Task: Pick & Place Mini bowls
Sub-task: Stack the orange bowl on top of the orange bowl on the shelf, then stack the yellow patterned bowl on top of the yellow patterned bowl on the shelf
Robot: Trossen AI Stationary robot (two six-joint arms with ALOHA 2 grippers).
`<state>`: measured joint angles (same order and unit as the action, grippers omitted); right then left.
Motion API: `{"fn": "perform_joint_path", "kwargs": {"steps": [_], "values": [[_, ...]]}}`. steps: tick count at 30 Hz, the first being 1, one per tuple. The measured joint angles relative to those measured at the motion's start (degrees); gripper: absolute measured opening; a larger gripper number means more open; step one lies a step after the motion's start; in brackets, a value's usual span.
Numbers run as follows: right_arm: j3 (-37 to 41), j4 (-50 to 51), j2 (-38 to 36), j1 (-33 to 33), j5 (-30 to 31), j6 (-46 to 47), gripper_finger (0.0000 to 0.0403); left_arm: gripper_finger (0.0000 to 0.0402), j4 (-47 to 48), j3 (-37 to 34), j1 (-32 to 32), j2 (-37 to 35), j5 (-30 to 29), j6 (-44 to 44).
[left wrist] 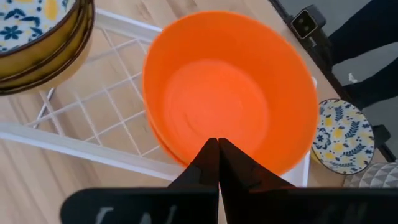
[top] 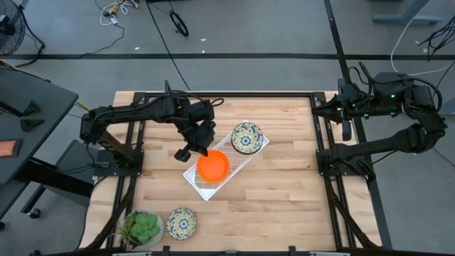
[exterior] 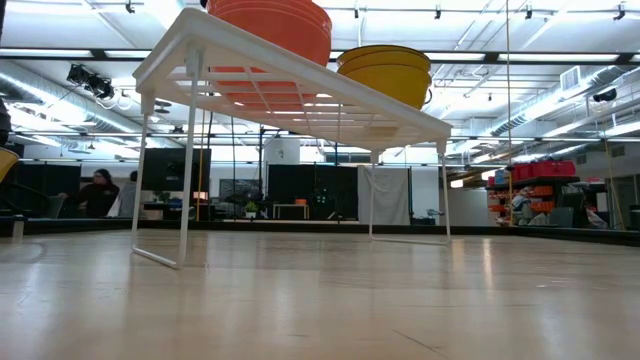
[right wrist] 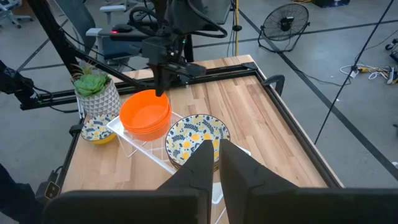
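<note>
A white wire rack (top: 238,158) stands mid-table on its legs (exterior: 185,180). On it sit a bright orange mini bowl (top: 213,166) (left wrist: 230,99) (exterior: 270,25), seemingly a stack, and a blue-and-yellow floral bowl (top: 247,136) (right wrist: 198,135) with yellow walls (exterior: 385,70). Another floral bowl (top: 181,222) (left wrist: 345,135) rests on the table near its near edge. My left gripper (top: 203,149) (left wrist: 217,142) (right wrist: 163,91) is shut, right over the orange bowl's far-left rim. My right gripper (top: 320,109) (right wrist: 216,144) waits at the table's far right edge, fingers nearly together, holding nothing. My left gripper points down with shut fingers at the orange bowl's rim (right wrist: 155,94) on the side toward the left arm. The fingers themselves cover that spot, and I cannot tell whether they touch the bowl. The bowl sits upright on the rack.
A potted green plant (top: 144,227) (right wrist: 94,87) stands at the near left corner beside the loose floral bowl. Bare wood lies right of the rack and along the near edge. Black frame rails (top: 321,153) border the table's sides. People sit in the room beyond (exterior: 100,190).
</note>
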<state>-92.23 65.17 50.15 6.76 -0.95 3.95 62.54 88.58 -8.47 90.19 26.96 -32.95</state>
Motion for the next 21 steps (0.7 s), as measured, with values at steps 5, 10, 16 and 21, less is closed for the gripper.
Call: {"fn": "perform_joint_path", "kwargs": {"steps": [5, 10, 16, 21], "values": [[0.0, 0.0, 0.0, 0.0, 0.0, 0.0, 0.0032, 0.0, 0.6, 0.0, 0.0, 0.0, -0.8, 0.0], [0.0, 0.0, 0.0, 0.0, 0.0, 0.0, 0.0032, 0.0, 1.4, 0.0, 0.0, 0.0, -1.7, -0.4], [0.0, 0.0, 0.0, 0.0, 0.0, 0.0, 0.0032, 0.0, 2.0, 0.0, 0.0, 0.0, -0.3, 0.8], [0.0, 0.0, 0.0, 0.0, 0.0, 0.0, 0.0032, 0.0, 4.9, 0.1, 0.5, -1.8, -0.5, 1.7]]}}
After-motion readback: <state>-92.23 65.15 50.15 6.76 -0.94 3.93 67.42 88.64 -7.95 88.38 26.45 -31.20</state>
